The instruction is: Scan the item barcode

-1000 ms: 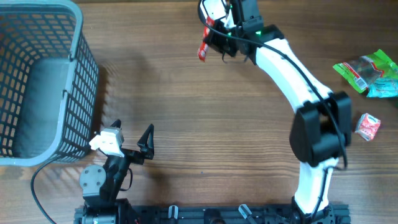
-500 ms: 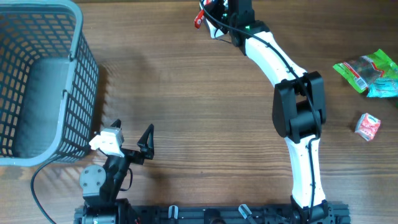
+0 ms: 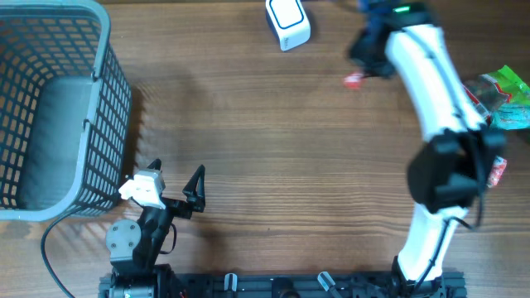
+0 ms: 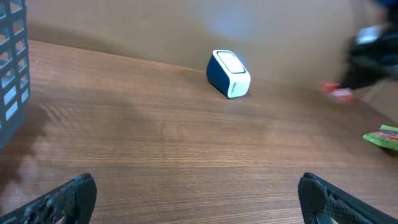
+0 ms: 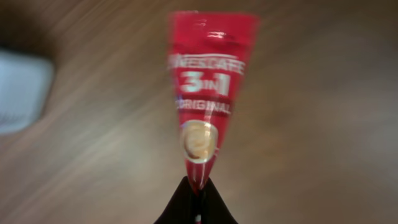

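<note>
A red Nescafe 3-in-1 sachet (image 5: 205,93) is pinched at its narrow lower end, and my right gripper (image 5: 198,188) is shut on it. From overhead the sachet (image 3: 354,79) hangs over the table's far side, right of the white-and-blue barcode scanner (image 3: 287,22), below the blurred right gripper (image 3: 366,60). The scanner (image 4: 227,73) stands alone near the far edge, the sachet (image 4: 339,93) well to its right. My left gripper (image 3: 175,175) rests near the front left, open and holding nothing (image 4: 196,196).
A grey mesh basket (image 3: 108,99) fills the left side. A green packet (image 3: 489,93) and a small red-and-white packet (image 3: 490,168) lie at the right edge, close to the right arm. Bare wood lies between scanner and left gripper.
The right arm has swung right from over the scanner, carrying the sachet along. The scanner is now uncovered. The left arm has not moved.
</note>
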Action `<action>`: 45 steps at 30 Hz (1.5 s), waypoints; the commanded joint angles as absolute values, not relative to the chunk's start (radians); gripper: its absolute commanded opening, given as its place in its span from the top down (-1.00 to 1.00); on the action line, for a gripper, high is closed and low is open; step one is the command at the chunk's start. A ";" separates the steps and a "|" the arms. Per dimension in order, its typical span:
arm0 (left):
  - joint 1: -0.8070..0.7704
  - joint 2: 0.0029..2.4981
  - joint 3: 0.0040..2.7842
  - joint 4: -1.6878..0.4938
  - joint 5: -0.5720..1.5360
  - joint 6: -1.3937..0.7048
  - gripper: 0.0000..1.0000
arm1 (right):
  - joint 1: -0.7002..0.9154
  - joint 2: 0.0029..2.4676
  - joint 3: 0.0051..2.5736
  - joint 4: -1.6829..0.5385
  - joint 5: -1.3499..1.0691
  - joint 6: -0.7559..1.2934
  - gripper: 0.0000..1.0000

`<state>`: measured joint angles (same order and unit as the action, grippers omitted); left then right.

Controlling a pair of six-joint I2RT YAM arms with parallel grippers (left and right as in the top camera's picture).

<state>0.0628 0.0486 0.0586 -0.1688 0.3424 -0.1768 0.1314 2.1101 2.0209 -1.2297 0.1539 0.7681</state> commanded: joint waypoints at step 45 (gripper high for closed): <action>0.058 0.046 0.055 -0.170 0.343 -0.161 -1.00 | -0.220 0.469 1.593 -1.103 0.032 0.287 -1.00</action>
